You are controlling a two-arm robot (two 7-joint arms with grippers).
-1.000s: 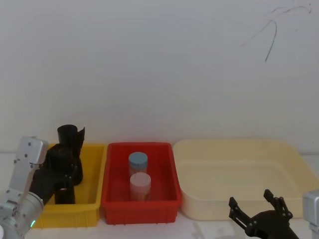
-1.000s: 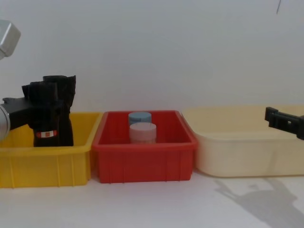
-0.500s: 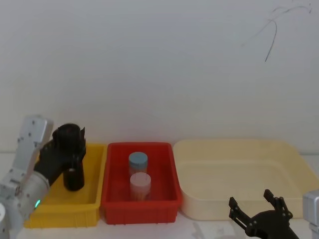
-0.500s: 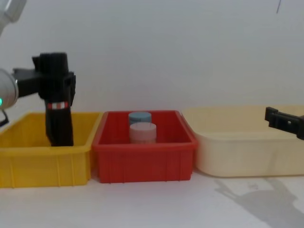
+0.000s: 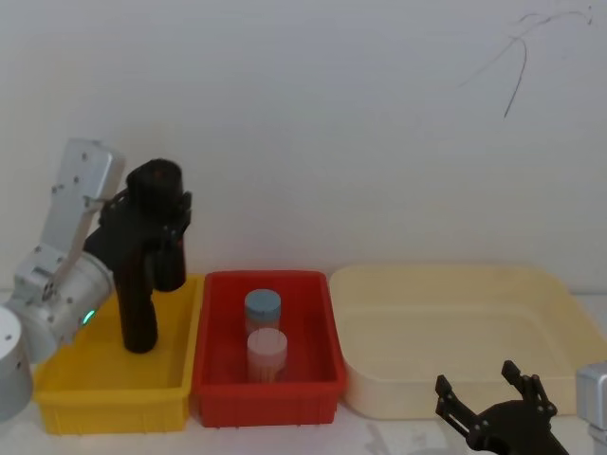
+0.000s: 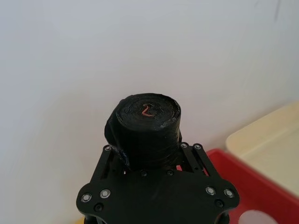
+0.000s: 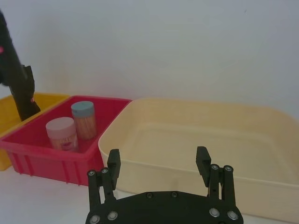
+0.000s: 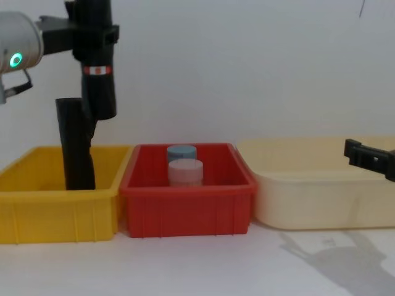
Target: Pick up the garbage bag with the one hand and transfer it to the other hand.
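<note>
— Where is the garbage bag [image 8: 99,92]?

— Upright at 11 o'clock in the chest view. The left gripper [image 8: 92,34] is clamped on its upper part. The red-and-white band shows just under the grip, and the lower end hangs above the yellow bin [image 8: 55,216].

— Anything hard to see?

— The chest view's upper edge cuts off the roll's top. From the left wrist, the gripper body hides the roll's lower part.

— What's around it?

— A plain black roll [image 8: 75,148] stands in the yellow bin at the bag's 7 o'clock. They overlap; I cannot tell if they touch. The red bin [image 8: 185,213] at 5 o'clock holds a blue-lidded jar [image 8: 182,152] and a pink-lidded jar [image 8: 185,170]. The cream tray [image 8: 321,200] lies at 4 o'clock. The right gripper [image 7: 159,156] sits at 5 o'clock in the head view, fingers spread wide, holding nothing.
</note>
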